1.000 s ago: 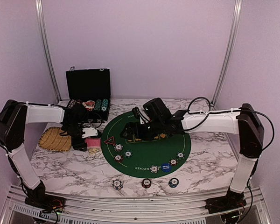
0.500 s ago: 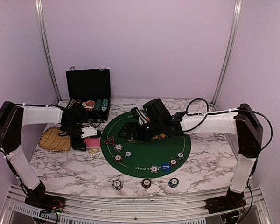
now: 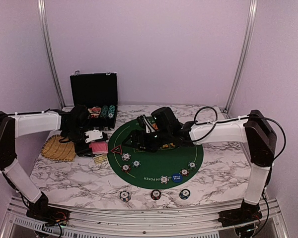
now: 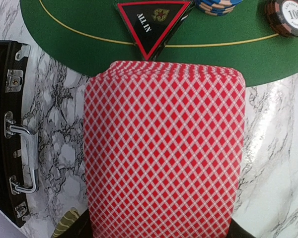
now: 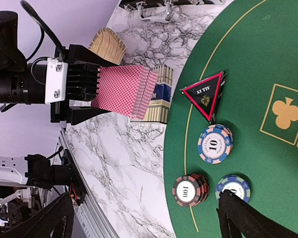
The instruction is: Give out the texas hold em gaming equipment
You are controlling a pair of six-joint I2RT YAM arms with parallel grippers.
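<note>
My left gripper [image 3: 93,144] is shut on a deck of red-backed playing cards [image 4: 164,148] and holds it above the marble, just left of the green poker mat [image 3: 159,156]. The deck also shows in the right wrist view [image 5: 124,89]. The dark red-edged "ALL IN" triangle [image 5: 206,94] lies on the mat's left edge, with striped chip stacks [image 5: 215,144] [image 5: 189,189] beside it. My right gripper [image 5: 149,223] is open and empty, hovering over those chips. The blue small blind disc [image 3: 176,177] lies at the mat's near edge. I see no orange disc.
An open black chip case [image 3: 94,96] stands at the back left. A woven straw tray [image 3: 59,148] lies left of my left gripper. A striped card box [image 5: 156,99] lies under the deck. Three chip stacks [image 3: 156,194] sit on the marble near the front edge.
My left arm has reached out, carrying the deck slightly up and right toward the mat. My right gripper has shifted a little to the left.
</note>
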